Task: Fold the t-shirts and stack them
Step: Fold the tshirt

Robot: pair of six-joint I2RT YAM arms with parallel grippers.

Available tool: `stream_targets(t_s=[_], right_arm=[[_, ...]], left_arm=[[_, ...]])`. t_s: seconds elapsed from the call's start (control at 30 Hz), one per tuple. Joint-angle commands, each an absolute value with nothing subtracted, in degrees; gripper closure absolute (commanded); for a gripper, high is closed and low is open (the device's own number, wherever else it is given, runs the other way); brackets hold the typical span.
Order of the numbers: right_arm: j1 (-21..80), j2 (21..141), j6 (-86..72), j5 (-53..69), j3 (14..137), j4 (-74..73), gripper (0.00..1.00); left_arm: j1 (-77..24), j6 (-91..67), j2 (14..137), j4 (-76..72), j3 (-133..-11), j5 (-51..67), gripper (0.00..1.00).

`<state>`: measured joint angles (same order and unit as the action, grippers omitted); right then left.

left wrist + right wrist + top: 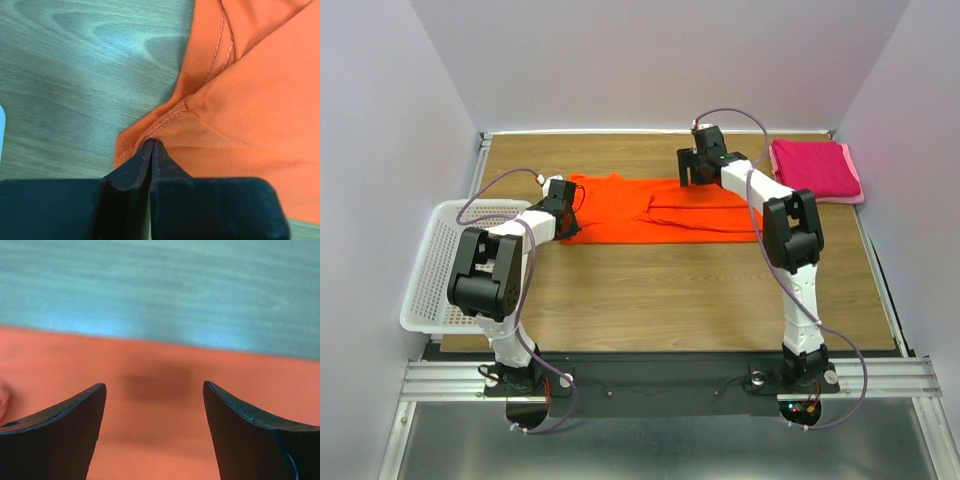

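Note:
The orange t-shirt [660,212] lies spread and partly folded across the middle of the wooden table. My left gripper [567,207] sits at its left edge. In the left wrist view the left gripper [151,143] has its jaws pressed together on the stitched hem of the orange t-shirt [240,115]. My right gripper [694,172] hovers over the shirt's far edge. Seen from the right wrist, the right gripper [155,386] is open, with only orange cloth [160,440] below the gap. The magenta-pink t-shirt [815,167] lies folded at the back right corner.
A white lattice basket [445,262] stands at the table's left edge, right beside the left arm. Grey walls close in the back and both sides. Bare wood [660,295] stretches between the orange shirt and the arm bases.

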<state>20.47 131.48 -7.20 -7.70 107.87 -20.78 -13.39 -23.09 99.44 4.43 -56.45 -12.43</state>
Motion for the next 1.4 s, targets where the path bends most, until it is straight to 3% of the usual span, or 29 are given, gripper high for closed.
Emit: stream_targets(t_s=[0.0, 0.2, 0.37, 0.67, 1.37], right_arm=[[21.6, 119.5, -8.1, -8.1, 102.4, -20.1, 0.16], [17.1, 105.8, -15.1, -7.6, 86.2, -23.5, 0.17], [10.4, 96.3, -21.8, -5.1, 72.5, -25.7, 0.18], [0.4, 90.9, -31.0, -1.2, 63.8, -24.1, 0.16], [0.3, 99.2, -38.1, -3.3, 64.9, -17.5, 0.17]], left_arm=[[-13.2, -23.6, 96.9, 8.0, -56.4, -12.0, 0.82], [-13.4, -23.6, 90.6, 10.9, -58.4, -13.7, 0.44], [-16.5, -22.3, 84.7, 11.7, -59.2, -14.1, 0.32], [-29.0, -15.1, 82.3, 7.4, -58.9, -8.8, 0.29], [-30.0, -12.8, 75.1, 6.7, -51.1, -10.1, 0.28]])
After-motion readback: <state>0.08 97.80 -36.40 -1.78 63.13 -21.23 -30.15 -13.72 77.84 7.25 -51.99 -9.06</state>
